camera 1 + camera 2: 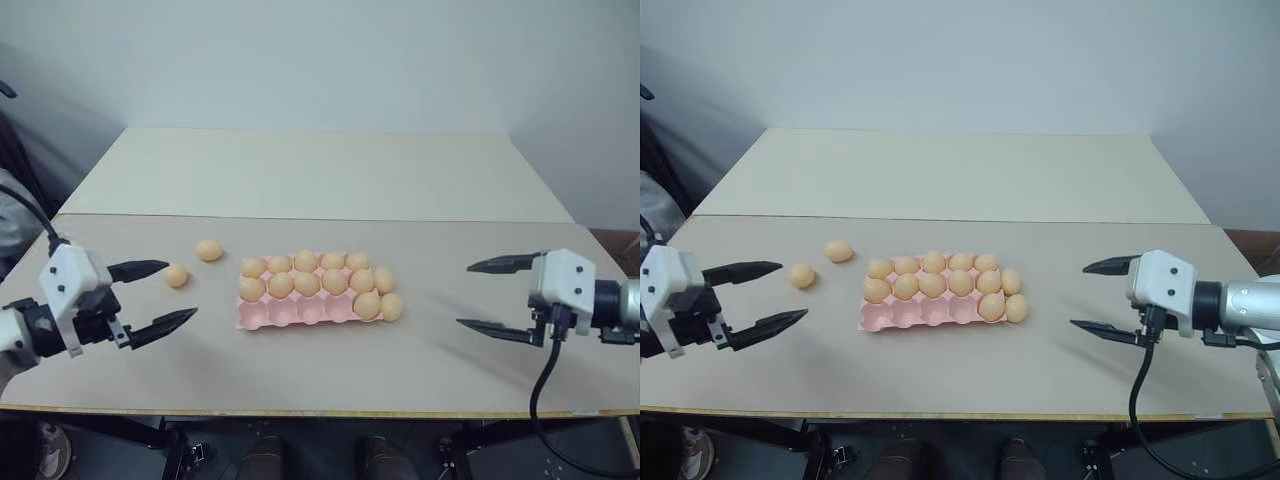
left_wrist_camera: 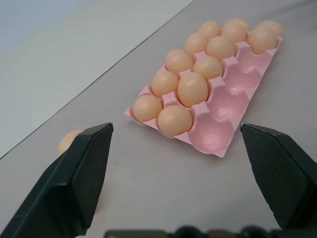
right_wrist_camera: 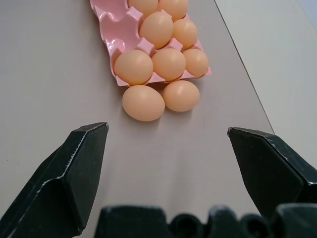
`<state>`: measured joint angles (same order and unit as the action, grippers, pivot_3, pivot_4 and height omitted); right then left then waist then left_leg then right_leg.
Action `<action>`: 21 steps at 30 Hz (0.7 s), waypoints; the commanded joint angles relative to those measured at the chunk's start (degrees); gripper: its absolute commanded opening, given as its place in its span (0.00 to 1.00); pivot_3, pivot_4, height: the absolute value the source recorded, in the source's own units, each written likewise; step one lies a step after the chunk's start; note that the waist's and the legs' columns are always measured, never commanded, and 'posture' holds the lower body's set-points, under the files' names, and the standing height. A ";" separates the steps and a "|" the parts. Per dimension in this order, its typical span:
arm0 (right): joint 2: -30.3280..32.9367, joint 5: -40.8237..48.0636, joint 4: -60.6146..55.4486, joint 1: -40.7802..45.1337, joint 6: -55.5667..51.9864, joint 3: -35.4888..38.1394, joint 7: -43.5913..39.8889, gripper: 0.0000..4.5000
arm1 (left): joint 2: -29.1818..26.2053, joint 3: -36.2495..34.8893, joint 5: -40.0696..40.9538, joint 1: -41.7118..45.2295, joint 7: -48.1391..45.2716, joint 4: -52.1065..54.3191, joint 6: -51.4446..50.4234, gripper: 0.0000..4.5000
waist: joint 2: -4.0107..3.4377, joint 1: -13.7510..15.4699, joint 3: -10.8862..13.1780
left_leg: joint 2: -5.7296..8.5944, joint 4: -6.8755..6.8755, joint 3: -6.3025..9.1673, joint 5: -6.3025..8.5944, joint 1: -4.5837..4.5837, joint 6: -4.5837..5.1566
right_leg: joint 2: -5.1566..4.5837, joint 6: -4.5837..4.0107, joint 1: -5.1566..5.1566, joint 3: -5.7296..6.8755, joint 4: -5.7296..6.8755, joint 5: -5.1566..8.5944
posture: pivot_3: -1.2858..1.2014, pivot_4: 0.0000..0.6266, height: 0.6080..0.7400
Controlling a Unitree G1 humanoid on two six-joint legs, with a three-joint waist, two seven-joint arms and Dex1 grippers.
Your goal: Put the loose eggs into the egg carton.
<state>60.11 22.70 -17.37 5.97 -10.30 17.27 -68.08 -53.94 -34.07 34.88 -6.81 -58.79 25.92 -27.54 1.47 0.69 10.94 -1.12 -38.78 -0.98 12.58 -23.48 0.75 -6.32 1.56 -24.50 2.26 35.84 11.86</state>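
Observation:
The pink egg carton [image 1: 288, 314] lies at the middle of the near table, its two back rows full of eggs and its front row holding one egg at the right end. Two loose eggs [image 1: 176, 275] [image 1: 209, 250] lie on the table left of it. Two more loose eggs [image 1: 392, 307] [image 1: 384, 280] rest against its right end, also seen in the right wrist view [image 3: 143, 102] [image 3: 181, 95]. My left gripper [image 1: 182, 289] hovers open just left of the nearer left egg, nothing in it. My right gripper [image 1: 463, 295] is open and empty, well right of the carton.
A second, cream-coloured table [image 1: 320, 170] adjoins the far side of the near table [image 1: 320, 370]. The near table's front edge runs just below both grippers. A black cable [image 1: 540, 390] hangs from the right wrist.

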 commanded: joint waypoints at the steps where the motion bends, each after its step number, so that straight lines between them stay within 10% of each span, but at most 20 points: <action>1: 0.58 0.40 -0.38 0.91 0.54 1.41 0.17 1.00 | -0.93 -2.08 2.66 0.99 0.05 0.78 -1.65 1.00 | 0.00 0.00 0.00 | 0.00 0.00 0.00 0.00 0.00 0.00 | 0.00 0.00 0.00 0.00 0.00 0.00 | 0.52 0.24 1.00; 21: -1.41 2.24 -2.57 -0.22 -0.71 -0.96 0.78 1.00 | -0.44 5.78 0.38 3.35 -1.44 -0.58 1.67 1.00 | 0.01 0.16 0.00 | 0.00 0.00 -0.04 0.00 0.06 0.00 | 0.01 0.00 0.05 -0.02 0.01 0.00 | 0.52 0.24 1.00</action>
<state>59.43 23.92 -18.24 5.64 -10.70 16.79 -67.76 -53.82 -29.27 35.73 -4.73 -59.64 25.22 -27.22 1.48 0.85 10.94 -1.13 -38.78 -1.02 12.58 -23.40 0.75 -6.31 1.56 -24.43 2.25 35.85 11.86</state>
